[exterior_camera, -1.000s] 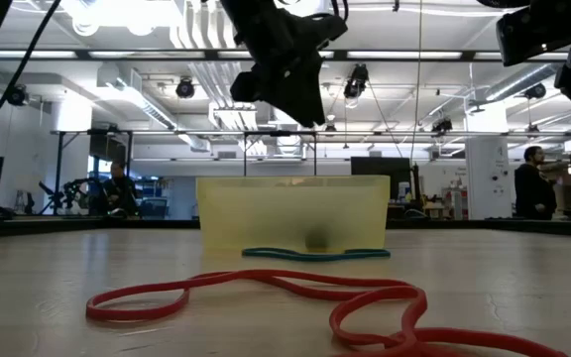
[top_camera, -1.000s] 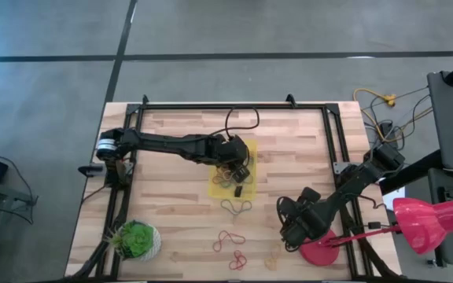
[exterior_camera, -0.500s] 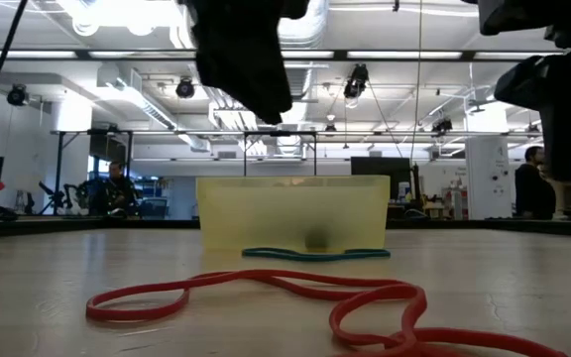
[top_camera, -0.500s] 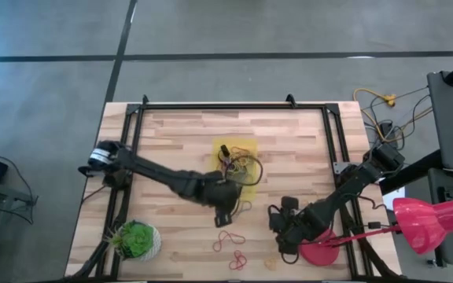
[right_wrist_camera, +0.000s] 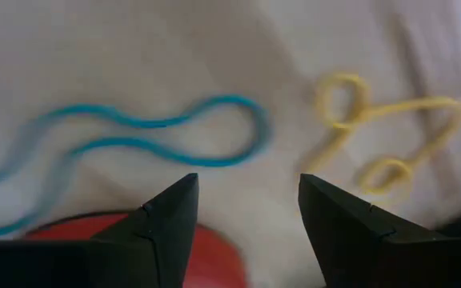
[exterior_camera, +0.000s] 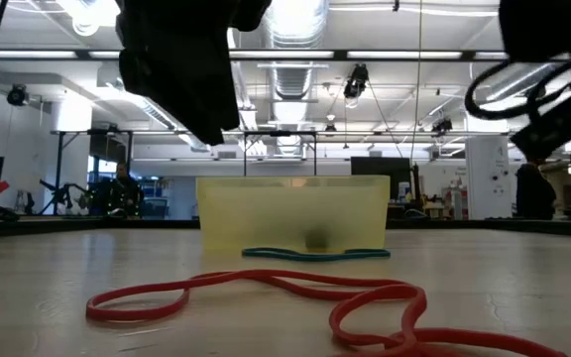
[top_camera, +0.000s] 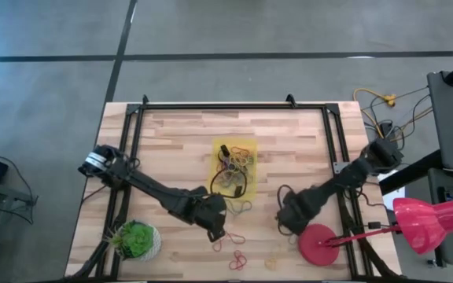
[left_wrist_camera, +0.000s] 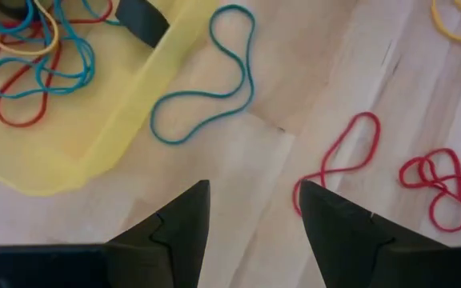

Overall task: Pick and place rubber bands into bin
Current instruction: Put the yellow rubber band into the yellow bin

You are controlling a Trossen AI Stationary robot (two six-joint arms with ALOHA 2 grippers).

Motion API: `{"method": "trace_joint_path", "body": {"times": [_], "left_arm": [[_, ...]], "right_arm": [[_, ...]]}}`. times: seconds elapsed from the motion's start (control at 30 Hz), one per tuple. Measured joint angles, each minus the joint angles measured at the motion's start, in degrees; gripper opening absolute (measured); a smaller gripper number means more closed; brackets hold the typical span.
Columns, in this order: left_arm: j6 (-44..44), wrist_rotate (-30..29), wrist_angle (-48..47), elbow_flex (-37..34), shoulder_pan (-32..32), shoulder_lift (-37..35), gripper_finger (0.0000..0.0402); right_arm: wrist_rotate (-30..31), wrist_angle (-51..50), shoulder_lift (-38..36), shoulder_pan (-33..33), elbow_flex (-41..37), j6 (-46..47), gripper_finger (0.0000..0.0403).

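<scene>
The yellow translucent bin [top_camera: 235, 167] holds several red, blue and yellow rubber bands [left_wrist_camera: 30, 60] and a small dark block [left_wrist_camera: 140, 18]. My left gripper [left_wrist_camera: 250, 216] is open above bare wood on the bin's near side [top_camera: 215, 230], between a blue-green band [left_wrist_camera: 206, 80] by the bin's corner and a red band [left_wrist_camera: 341, 160]. More red loops [left_wrist_camera: 441, 182] and a yellow band [top_camera: 272, 263] lie flat nearer the table's near edge. My right gripper [right_wrist_camera: 246, 216] is open above the table [top_camera: 287, 218], by a blue band [right_wrist_camera: 134, 136] and a yellow band [right_wrist_camera: 382, 136].
A round red disc [top_camera: 321, 244] lies on the table just beside my right gripper, toward the near right corner. A green plant ball [top_camera: 136, 240] sits at the near left corner. A dark metal frame [top_camera: 333, 141] borders the wooden table top.
My left gripper has swung from above the bin toward the table's near edge and now hovers over the loose bands. My right gripper has come down a little beside the red disc.
</scene>
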Motion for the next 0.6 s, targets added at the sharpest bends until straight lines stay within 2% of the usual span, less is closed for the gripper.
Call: {"method": "trace_joint_path", "body": {"times": [0.33, 0.5, 0.6], "left_arm": [[-5.2, -0.1, 0.4, 0.2, -3.7, 0.0, 0.0178], [-8.0, 0.0, 0.7, 0.2, -4.8, 0.0, 0.0178], [-8.1, 0.0, 2.6, 0.3, -4.8, 0.0, 0.0178]], "right_arm": [[-0.2, -0.9, -0.5, -2.2, -3.6, -19.1, 0.0203], [-2.8, -4.5, -0.5, -4.2, -1.9, -22.2, 0.0203], [-2.3, -7.1, -0.5, -4.5, 0.5, -23.7, 0.0203]]}}
